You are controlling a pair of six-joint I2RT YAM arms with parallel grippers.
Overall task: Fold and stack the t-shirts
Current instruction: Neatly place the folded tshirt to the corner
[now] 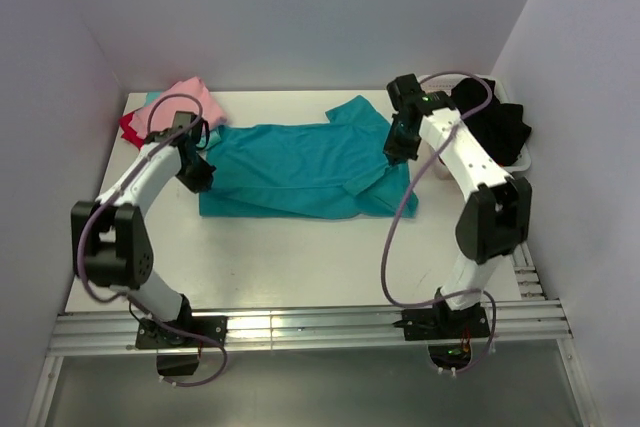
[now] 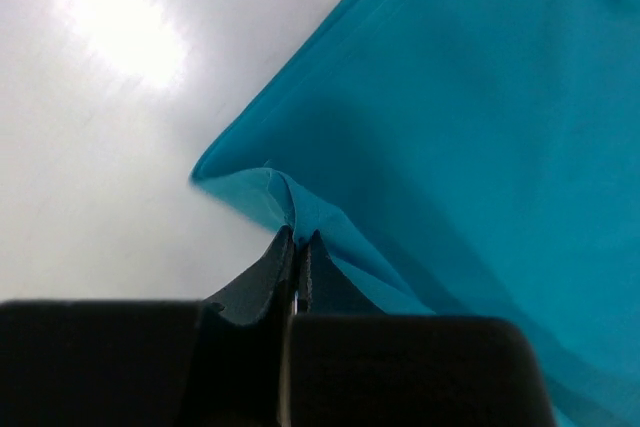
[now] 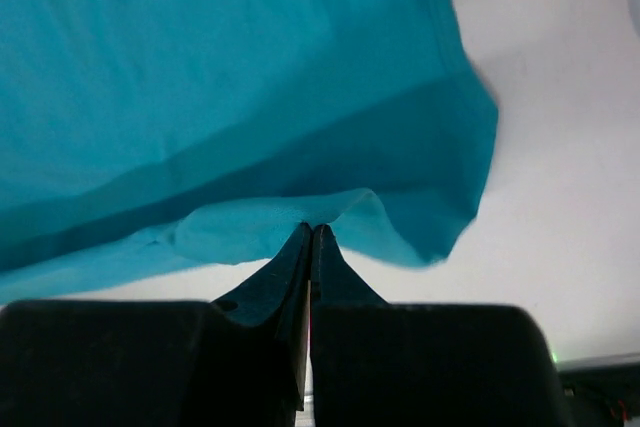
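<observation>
The teal t-shirt (image 1: 300, 169) lies spread across the middle of the table, partly folded lengthwise. My left gripper (image 1: 196, 169) is shut on its left edge; the left wrist view shows the jaws (image 2: 298, 237) pinching a fold of teal cloth (image 2: 450, 127). My right gripper (image 1: 398, 143) is shut on the shirt's right edge; the right wrist view shows the jaws (image 3: 311, 228) pinching a raised fold of the teal shirt (image 3: 220, 77). A pink t-shirt (image 1: 193, 100) lies on a red one (image 1: 131, 127) at the back left, with a sliver of lighter teal beside them.
A white basket (image 1: 518, 155) holding dark cloth (image 1: 497, 119) stands at the back right, close to my right arm. White walls close in the table on three sides. A metal rail runs along the near edge.
</observation>
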